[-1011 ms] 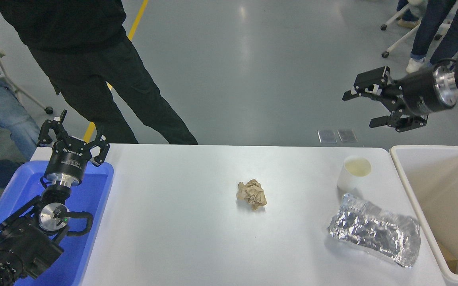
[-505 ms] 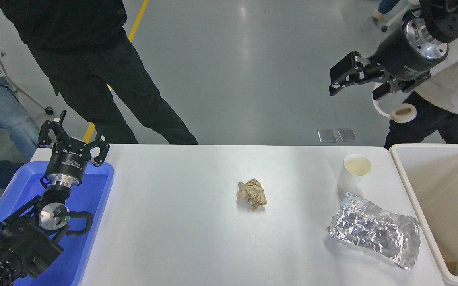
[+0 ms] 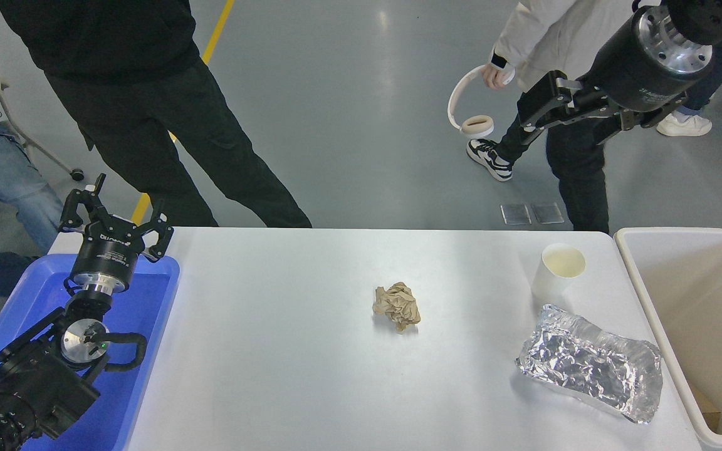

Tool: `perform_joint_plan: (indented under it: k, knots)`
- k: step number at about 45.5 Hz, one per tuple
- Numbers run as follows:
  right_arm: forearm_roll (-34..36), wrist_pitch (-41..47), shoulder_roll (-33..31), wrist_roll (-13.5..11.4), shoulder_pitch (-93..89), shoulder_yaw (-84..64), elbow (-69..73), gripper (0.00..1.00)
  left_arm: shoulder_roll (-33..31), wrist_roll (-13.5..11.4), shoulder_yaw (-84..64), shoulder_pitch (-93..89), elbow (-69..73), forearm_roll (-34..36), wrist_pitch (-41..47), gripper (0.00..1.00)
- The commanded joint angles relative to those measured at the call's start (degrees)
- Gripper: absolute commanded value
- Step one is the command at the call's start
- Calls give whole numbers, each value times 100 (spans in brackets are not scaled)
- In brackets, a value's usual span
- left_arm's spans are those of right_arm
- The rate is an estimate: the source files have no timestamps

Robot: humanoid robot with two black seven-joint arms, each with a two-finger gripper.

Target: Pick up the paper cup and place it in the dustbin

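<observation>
Head view: paper cup (image 3: 558, 270) standing upright at the table's (image 3: 286, 376) far right, untouched.
Right gripper (image 3: 539, 122), jaws parted, is rising higher and farther beyond the table than before. Dustbin (image 3: 640, 275) is sitting right of the cup, a brown scrap in its near corner; left gripper (image 3: 113, 219), released, is hanging over the blue tray (image 3: 148, 294).

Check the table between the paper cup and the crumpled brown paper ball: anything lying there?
Nothing: in the head view the white table is bare between the paper cup and the paper ball.
</observation>
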Motion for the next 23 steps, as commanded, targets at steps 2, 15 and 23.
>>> perform_joint_plan:
  k: [2, 15, 23]
  knots:
    - [49, 1, -2, -15, -749, -3, -253, 100, 0, 3, 0, 8, 0, 1, 0, 98]
    - [58, -929, -116, -24, -2024, -12, -719, 100, 0, -6, 0, 9, 0, 1, 0, 98]
    - [67, -2142, -125, -24, -2700, -3, -850, 100, 0, -6, 0, 9, 0, 1, 0, 98]
